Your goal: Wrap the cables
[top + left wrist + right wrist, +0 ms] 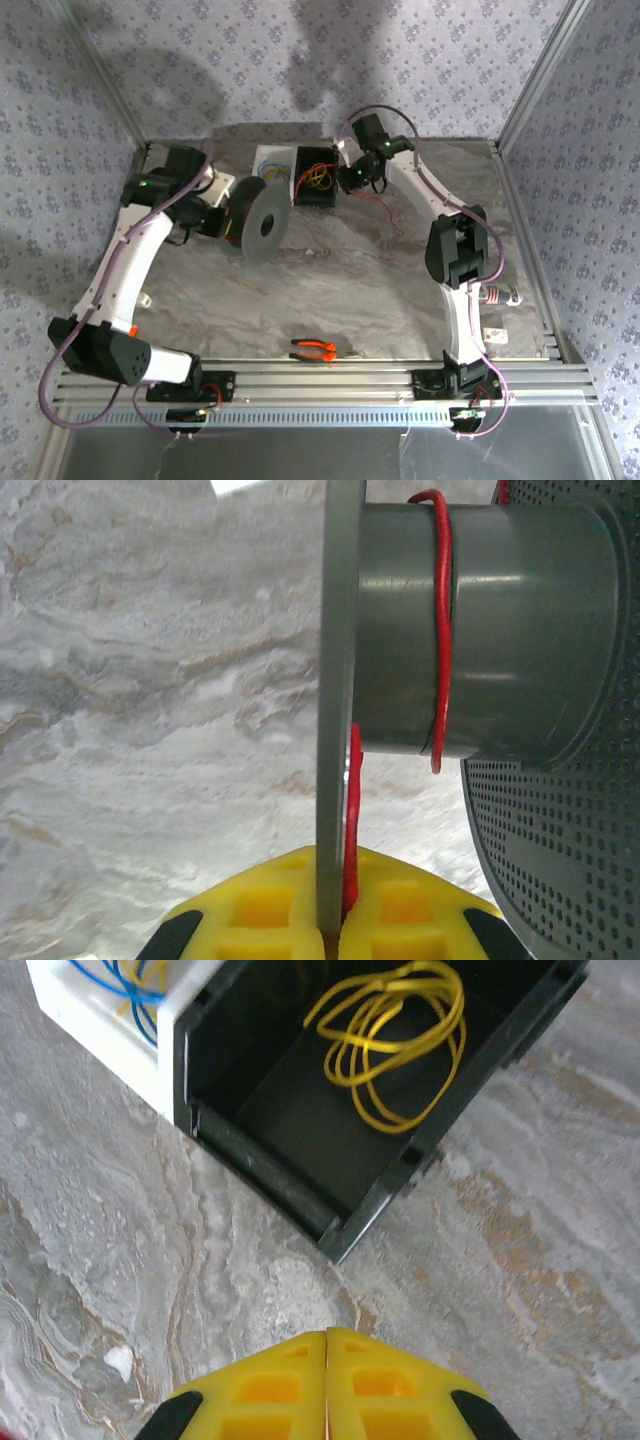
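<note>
Spool (265, 222) stands on edge upper centre in the top view, held by the left gripper (230, 218); the red cable (385, 207) trails below the right gripper (362, 180). In the left wrist view, pads (260, 915) pinch the spool's flange and the cable, which circles the hub upper right. In the right wrist view, pads (270, 1390) are pressed together at the bottom, below a black bin (255, 1165).

the grey spool (500, 630) runs off the left wrist view's top and right edges; the red cable (442, 630) passes behind its hub, out of sight. the white box (95, 1022) and its blue wire (140, 1000) are cropped at the right wrist view's top-left corner.
</note>
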